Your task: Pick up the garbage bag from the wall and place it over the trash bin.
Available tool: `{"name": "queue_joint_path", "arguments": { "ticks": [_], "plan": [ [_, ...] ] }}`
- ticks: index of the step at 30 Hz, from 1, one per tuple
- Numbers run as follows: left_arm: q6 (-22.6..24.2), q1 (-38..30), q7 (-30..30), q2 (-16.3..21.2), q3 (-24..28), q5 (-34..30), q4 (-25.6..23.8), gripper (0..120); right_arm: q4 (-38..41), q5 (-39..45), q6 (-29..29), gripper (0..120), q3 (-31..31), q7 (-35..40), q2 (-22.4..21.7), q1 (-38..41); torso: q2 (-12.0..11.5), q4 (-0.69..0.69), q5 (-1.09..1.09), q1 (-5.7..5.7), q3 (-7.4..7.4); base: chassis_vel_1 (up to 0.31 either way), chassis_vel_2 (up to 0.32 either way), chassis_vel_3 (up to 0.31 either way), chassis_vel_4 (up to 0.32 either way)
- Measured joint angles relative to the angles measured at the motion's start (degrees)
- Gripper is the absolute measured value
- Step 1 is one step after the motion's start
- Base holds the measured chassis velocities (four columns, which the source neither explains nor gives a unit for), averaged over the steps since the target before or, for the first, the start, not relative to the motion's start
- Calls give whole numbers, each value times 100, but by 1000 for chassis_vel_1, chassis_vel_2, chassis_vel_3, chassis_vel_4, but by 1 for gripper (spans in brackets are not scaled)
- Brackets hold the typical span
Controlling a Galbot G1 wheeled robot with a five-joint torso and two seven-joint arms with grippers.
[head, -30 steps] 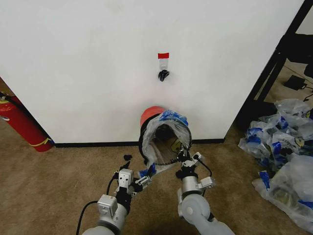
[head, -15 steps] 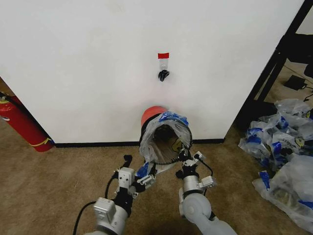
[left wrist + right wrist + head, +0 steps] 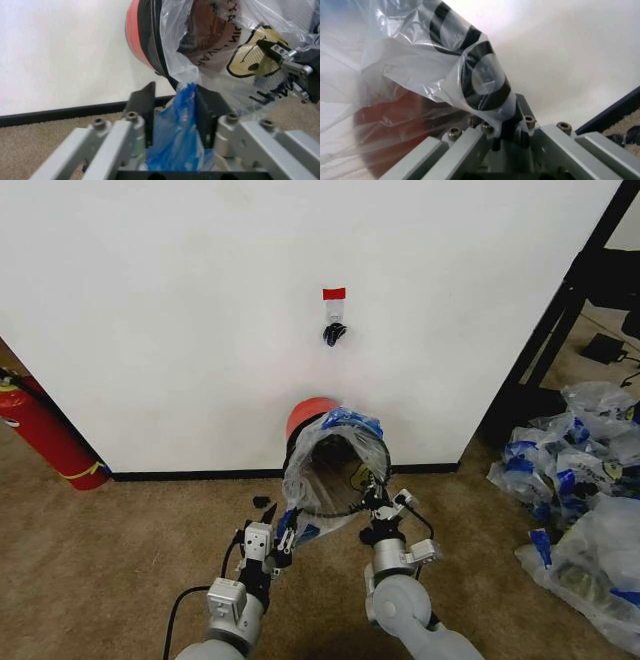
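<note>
The garbage bag (image 3: 335, 465) is stretched over the mouth of the trash bin (image 3: 308, 412), which lies tipped toward the robot at the foot of the wall (image 3: 200, 300), so most of the bin's mesh side is veiled by plastic. The left gripper (image 3: 282, 525) is closing on a bunched blue fold of the bag below the bin's rim. The right gripper (image 3: 377, 505) clamps the bag's edge beside the rim, its fingertips buried in crumpled film.
</note>
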Motion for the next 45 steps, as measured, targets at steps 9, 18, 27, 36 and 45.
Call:
{"name": "queue_joint_path", "arguments": {
  "ticks": [9,18,27,36,45],
  "plan": [
    [-32,42,-1,-2,-50,-41,-69,0,18,-1,-4,0,23,2,-13,-43,0,0,0,0,0,0,0,0,0],
    [-240,43,-306,-158,-222,-220,214,0,331,161,-151,0,4,207,-57,-156,0,0,0,0,0,0,0,0,0],
    [-450,-173,-462,-300,-321,-238,598,0,1205,730,-605,0,31,1023,-310,-471,0,0,0,0,0,0,0,0,0],
    [-804,-412,-109,-350,-287,52,953,0,1713,1001,-1134,0,72,1338,-575,-790,0,0,0,0,0,0,0,0,0],
    [-1247,-537,100,-224,-476,201,1155,0,1753,1018,-1366,0,108,1333,-769,-855,0,0,0,0,0,0,0,0,0]
  ]
}}
